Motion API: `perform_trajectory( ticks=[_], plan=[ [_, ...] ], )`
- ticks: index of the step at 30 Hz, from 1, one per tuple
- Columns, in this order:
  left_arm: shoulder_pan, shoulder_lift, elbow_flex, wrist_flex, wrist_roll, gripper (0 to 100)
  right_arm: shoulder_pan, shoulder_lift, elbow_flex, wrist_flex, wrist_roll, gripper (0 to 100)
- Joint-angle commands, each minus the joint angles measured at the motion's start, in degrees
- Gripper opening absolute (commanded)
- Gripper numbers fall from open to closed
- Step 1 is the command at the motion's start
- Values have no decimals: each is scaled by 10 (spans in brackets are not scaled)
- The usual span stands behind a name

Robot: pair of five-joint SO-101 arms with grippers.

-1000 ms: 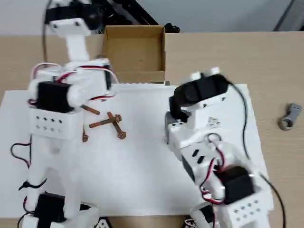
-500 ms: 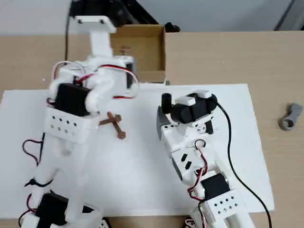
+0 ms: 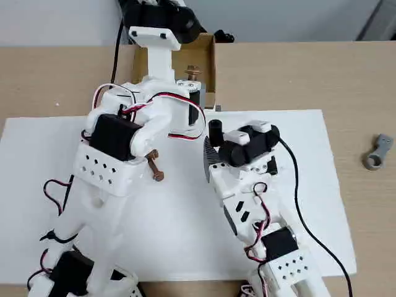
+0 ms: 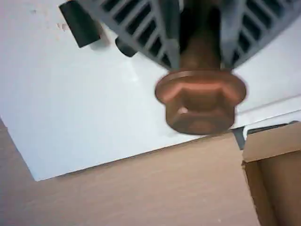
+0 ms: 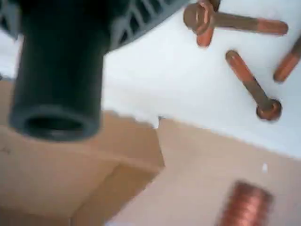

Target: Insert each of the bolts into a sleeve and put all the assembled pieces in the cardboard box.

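My left gripper [image 3: 193, 83] is shut on a copper bolt [image 3: 193, 72] and holds it at the right wall of the cardboard box [image 3: 176, 65]. In the left wrist view the bolt's hex head [image 4: 201, 101] sticks out from the dark jaws of that gripper [image 4: 200, 42], with the box corner [image 4: 275, 160] beside it. My right gripper [image 3: 213, 147] is shut on a black sleeve [image 3: 215, 131], upright over the white sheet just right of the left gripper. The right wrist view shows this sleeve [image 5: 59, 80] open end outward, and the held bolt [image 5: 244, 205] blurred beyond it.
Loose bolts [image 3: 154, 166] lie on the white sheet [image 3: 297, 136] under the left arm; the right wrist view shows four [image 5: 235, 21] [image 5: 251, 87] [image 5: 288, 66]. Two black sleeves [image 4: 80, 23] [image 4: 124, 47] rest on the sheet. A grey part [image 3: 377, 151] lies on the table far right.
The left arm lifted a bolt off the sheet and carried it right, to the box's right wall. The right arm swung left with its sleeve, then held nearly still.
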Motion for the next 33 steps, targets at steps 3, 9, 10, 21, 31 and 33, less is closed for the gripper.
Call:
perform_trajectory(
  ticks=[3, 9, 10, 21, 31, 33],
  plan=[
    [4, -81, 6, -31, 2, 5, -12, -105, 31, -2, 52, 4],
    [5, -171, 119, -86, 1, 5, -12, -236, 52, 73, 52, 4],
    [11, -185, 144, -97, 1, 5, -12, -256, 58, 80, 52, 4],
    [33, -200, 249, -211, -66, 5, -44, -291, 101, 58, 52, 4],
    [75, -203, 224, -244, -29, 5, -46, -291, 114, 57, 47, 4],
    [77, -203, 204, -235, 4, 5, -46, -291, 114, 57, 41, 4]
  ],
)
